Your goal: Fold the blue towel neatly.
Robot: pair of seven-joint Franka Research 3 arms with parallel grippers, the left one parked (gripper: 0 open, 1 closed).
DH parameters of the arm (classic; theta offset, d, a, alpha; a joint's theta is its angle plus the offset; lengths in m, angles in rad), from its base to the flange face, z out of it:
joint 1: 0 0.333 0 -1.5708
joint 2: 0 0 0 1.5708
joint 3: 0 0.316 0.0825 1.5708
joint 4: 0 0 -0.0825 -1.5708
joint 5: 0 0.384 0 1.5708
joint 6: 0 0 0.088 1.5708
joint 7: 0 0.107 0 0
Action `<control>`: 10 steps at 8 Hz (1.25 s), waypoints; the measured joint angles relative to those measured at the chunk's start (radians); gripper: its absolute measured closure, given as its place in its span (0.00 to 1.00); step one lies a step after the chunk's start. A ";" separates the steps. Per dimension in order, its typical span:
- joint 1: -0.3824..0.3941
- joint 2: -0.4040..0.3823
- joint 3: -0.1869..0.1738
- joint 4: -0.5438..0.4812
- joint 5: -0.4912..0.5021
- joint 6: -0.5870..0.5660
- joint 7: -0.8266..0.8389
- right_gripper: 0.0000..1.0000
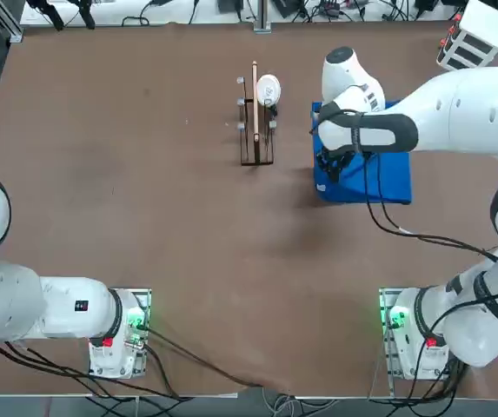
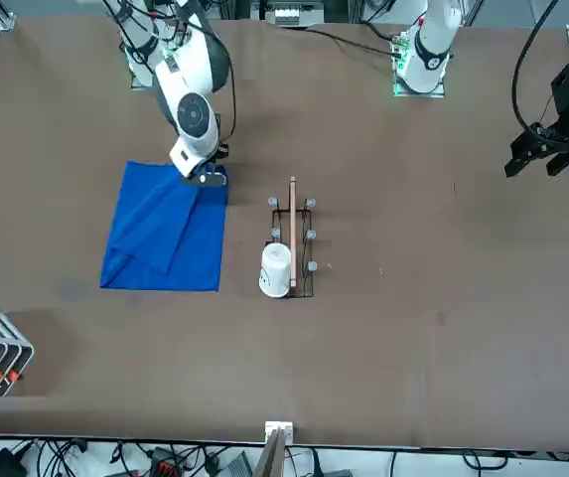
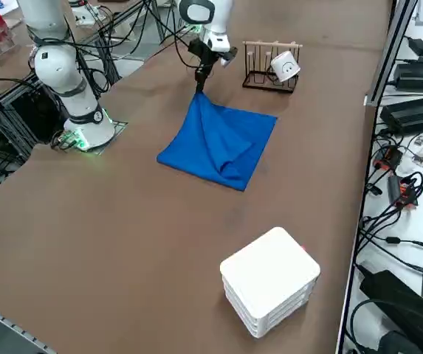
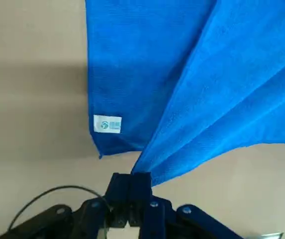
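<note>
The bright royal-blue thin rectangular towel lies on the brown table in the robot's right half, toward the far side, just right of a small dark wooden rack that holds a white cup lying on its side. The right gripper is clamped on one corner of the towel, the near corner closest to the rack, and holds it raised above the table. From that pinch the cloth fans out in ridged folds, while the rest lies flat in a roughly rectangular patch. A small white tag sits at a flat corner below the raised one. A white rectangular stacked box stands on the table's far right.
</note>
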 joint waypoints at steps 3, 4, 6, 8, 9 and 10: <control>0.014 0.017 0.000 0.014 0.001 0.023 0.021 0.99; 0.022 0.026 0.000 0.015 0.001 0.040 0.031 0.99; 0.036 0.048 0.000 0.029 0.001 0.056 0.060 0.99; 0.049 0.070 0.000 0.045 0.001 0.058 0.072 0.99; 0.050 0.075 0.000 0.052 0.001 0.058 0.074 0.99; 0.053 0.076 0.000 0.055 0.001 0.058 0.080 0.99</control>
